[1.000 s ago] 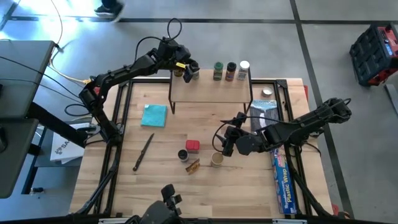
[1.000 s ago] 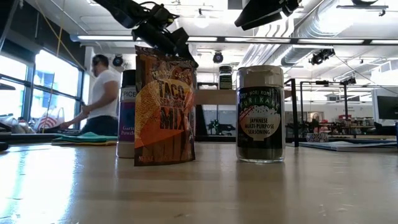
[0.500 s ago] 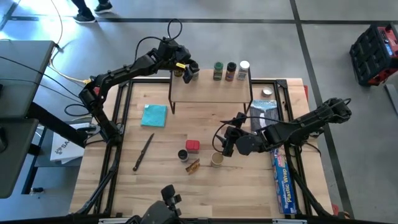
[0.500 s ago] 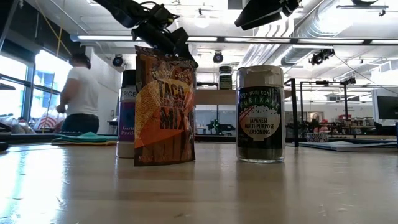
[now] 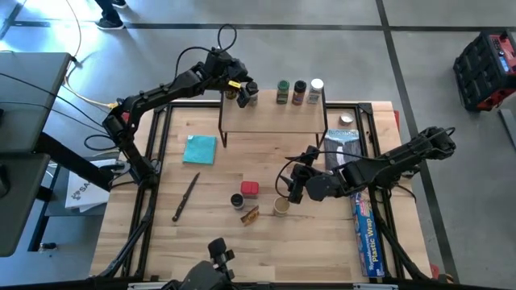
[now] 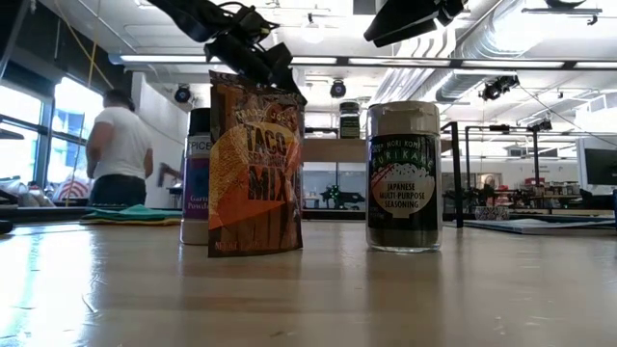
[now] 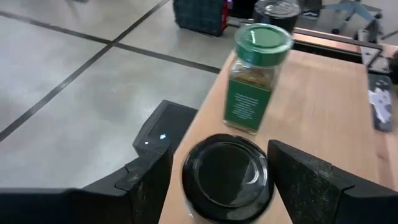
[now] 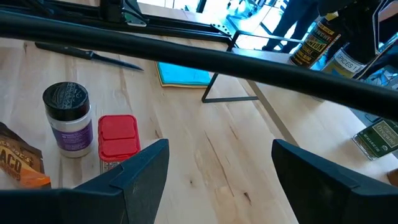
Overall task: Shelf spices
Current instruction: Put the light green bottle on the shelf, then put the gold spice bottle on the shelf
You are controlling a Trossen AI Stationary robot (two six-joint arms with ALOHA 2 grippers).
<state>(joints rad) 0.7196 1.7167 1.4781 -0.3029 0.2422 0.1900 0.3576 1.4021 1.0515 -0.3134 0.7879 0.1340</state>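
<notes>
High view: the left pincer (image 5: 242,93) sits at the shelf's (image 5: 274,115) ten o'clock corner, while the right pincer (image 5: 292,184) hovers over the worktop (image 5: 210,242), spread. Left wrist view: its fingers (image 7: 311,180) flank a black-lidded jar (image 7: 227,177), contact unclear, with a green-lidded jar (image 7: 254,78) just beyond. Right wrist view: spread fingers (image 8: 140,168), with a red box (image 8: 118,140) touching a dark-lidded jar (image 8: 68,118).

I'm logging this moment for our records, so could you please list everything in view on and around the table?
Shelf: one, light wood, table's far edge.
Jars on shelf: five; one at left corner, black-lidded between left fingers, green-lidded, dark-lidded, white-lidded.
Jars on table: grey-lidded, tan-lidded.
Red box: centre.
Taco packet: orange, near centre.
Cloth: teal.
Knife: dark.
Wrap box: blue.
Person: background.
Left gripper: at shelf.
Right gripper: open, above table.
</notes>
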